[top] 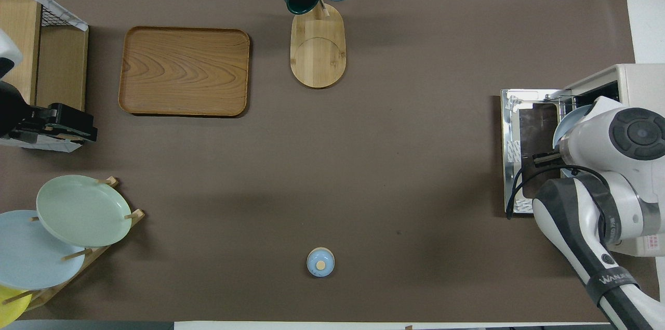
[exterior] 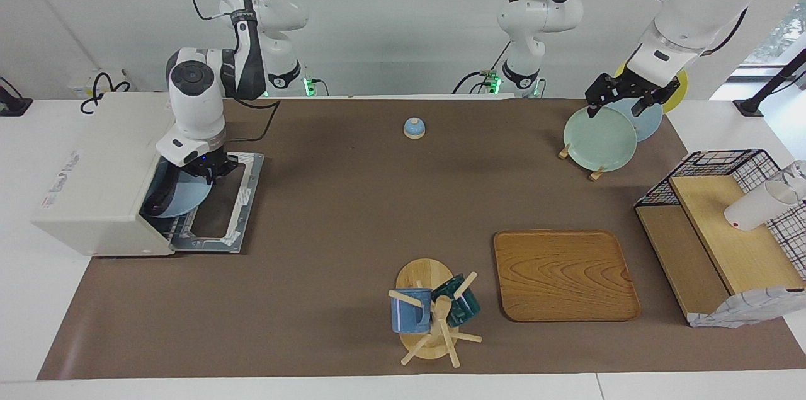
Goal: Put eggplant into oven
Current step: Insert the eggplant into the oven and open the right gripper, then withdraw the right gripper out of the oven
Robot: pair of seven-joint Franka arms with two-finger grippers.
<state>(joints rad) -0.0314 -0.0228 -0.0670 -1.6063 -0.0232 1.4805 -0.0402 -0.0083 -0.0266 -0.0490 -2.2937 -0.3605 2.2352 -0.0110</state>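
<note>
Right gripper [exterior: 211, 171] sits at the oven [exterior: 94, 192] mouth, just over the edge of a light blue plate [exterior: 182, 198] that lies on the rack inside/at the opening. Oven door [exterior: 236, 198] is folded down flat onto the table, directly under and beside the gripper. Fingers: can't tell if apart or closed, wrist blocks them in both views; can't tell whether they touch the plate rim either.

Eggplant [exterior: 157, 198]: dark curved shape on the plate, deeper into the oven than the gripper, partly in shadow under the oven roof. Looks like it rides on the plate, w/ plate mostly in but its outer edge poking out over the door hinge line. Stem not visible.

Left gripper [exterior: 620, 97] hangs between the plate rack [exterior: 579, 160] and the wooden shelf; jaws wide, nothing in them. Waiting.

Progress, my read: nearly done. Eggplant is basically in the oven, so the placing step looks finished or at release. Left to do: right arm lets go if it hasn't, backs out clear of the door w/o dragging the plate along. Maybe nudge plate fully in. Door closing not asked by task.
</note>
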